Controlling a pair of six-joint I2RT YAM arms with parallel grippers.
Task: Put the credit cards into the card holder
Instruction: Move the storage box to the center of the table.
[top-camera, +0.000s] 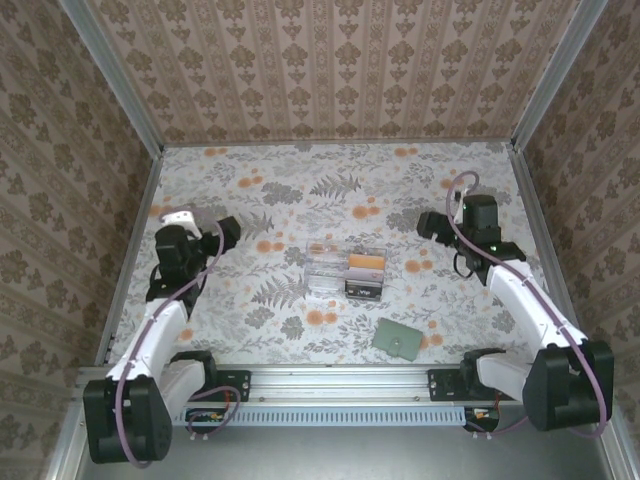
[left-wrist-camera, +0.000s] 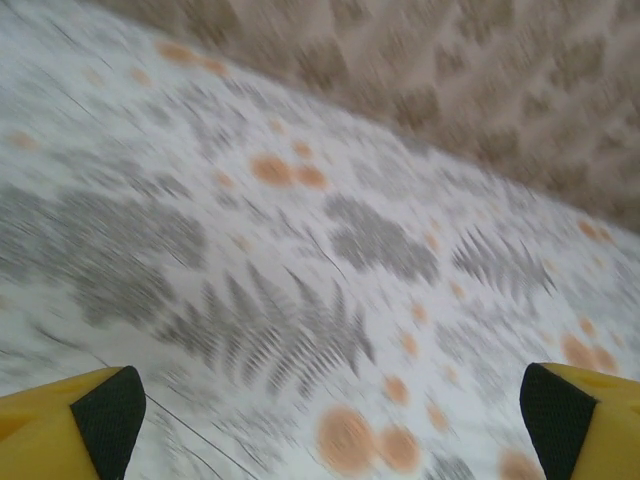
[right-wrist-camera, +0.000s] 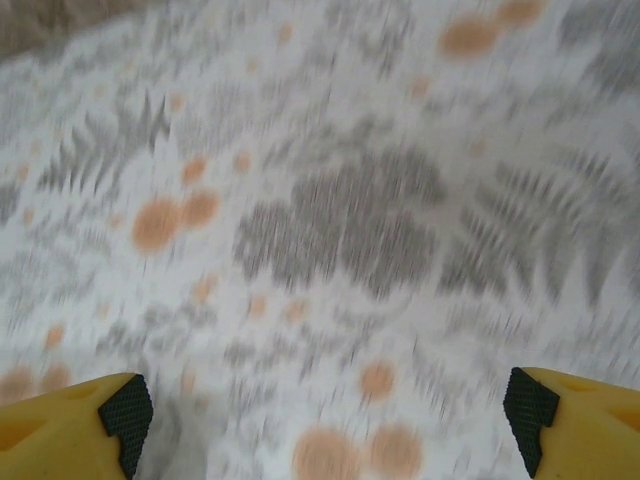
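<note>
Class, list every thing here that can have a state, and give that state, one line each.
card holder: folded shut, flat on the table.
credit cards: lying in the clear box, outside the holder.
clear box: holds the cards.
left gripper: fingers wide open, empty.
right gripper: fingers wide open, empty.

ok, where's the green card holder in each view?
Top external: card holder near the front edge, right of centre, nearer than the clear box.
Left wrist: blurred floral cloth, wall beyond.
Right wrist: blurred floral cloth.
Shared landmark: the cloth's orange-flower print.
</note>
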